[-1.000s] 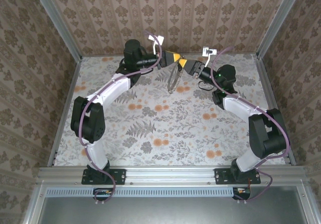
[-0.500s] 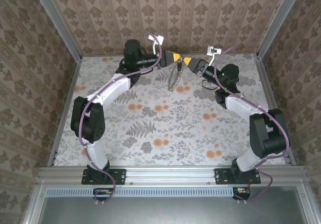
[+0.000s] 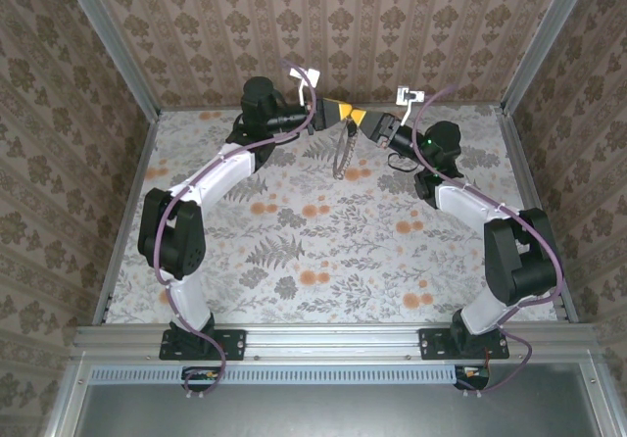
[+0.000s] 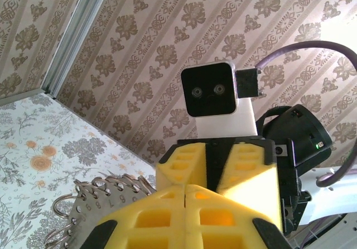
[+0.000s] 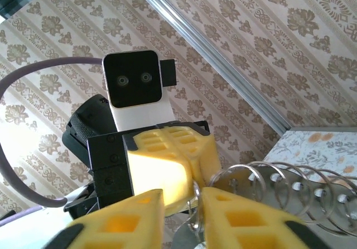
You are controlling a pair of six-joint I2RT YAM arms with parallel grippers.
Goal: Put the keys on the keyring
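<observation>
At the back of the table my two grippers meet tip to tip above the surface. My left gripper [image 3: 345,114] is shut, its yellow fingers [image 4: 167,215] pressed together, and the keyring [image 3: 343,153] hangs from its tip. Up close the keyring [image 4: 83,210] is a grey numbered plate strung with several wire rings [image 5: 279,185]. My right gripper [image 3: 361,118] faces it with its jaws narrowly open. One thin ring [image 5: 193,204] stands between the right fingers, against the right-hand one. The keys cannot be made out in any view.
The floral tabletop [image 3: 313,251] is walled by patterned panels, with metal rails [image 3: 127,202] along its sides. Both arms stretch to the far edge, close to the back wall [image 3: 333,55].
My right gripper has shifted slightly left toward the left gripper's tip, and its jaws have narrowed around a ring. The left gripper stays put, and the hanging keyring has swung slightly.
</observation>
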